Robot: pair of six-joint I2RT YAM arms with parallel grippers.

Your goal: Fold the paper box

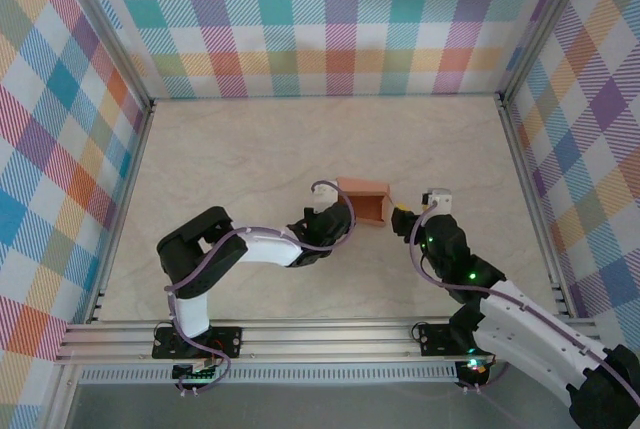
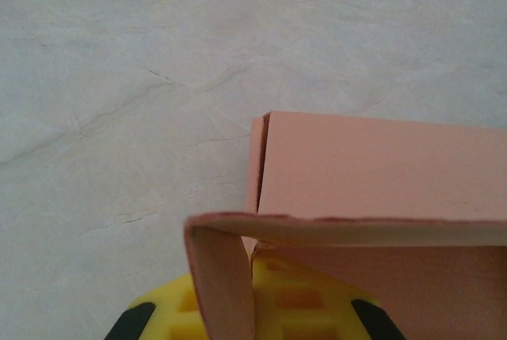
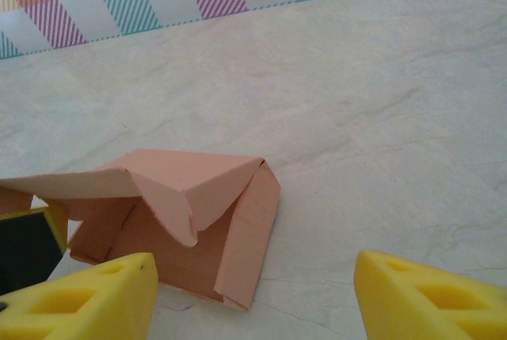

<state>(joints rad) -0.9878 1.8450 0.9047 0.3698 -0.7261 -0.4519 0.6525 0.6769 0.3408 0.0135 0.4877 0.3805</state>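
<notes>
Top external shows us the paper box mid-counter, its long axis roughly left to right. The left pincer is clamped on its left wall, and the right pincer, wide and empty, waits just beside its right end.

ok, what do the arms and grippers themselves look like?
Left arm and right arm: black joints, white links, lilac cable looped alongside. Green lights on the right one. Right gripper has yellow wedge fingers with moulded pockets.
</notes>
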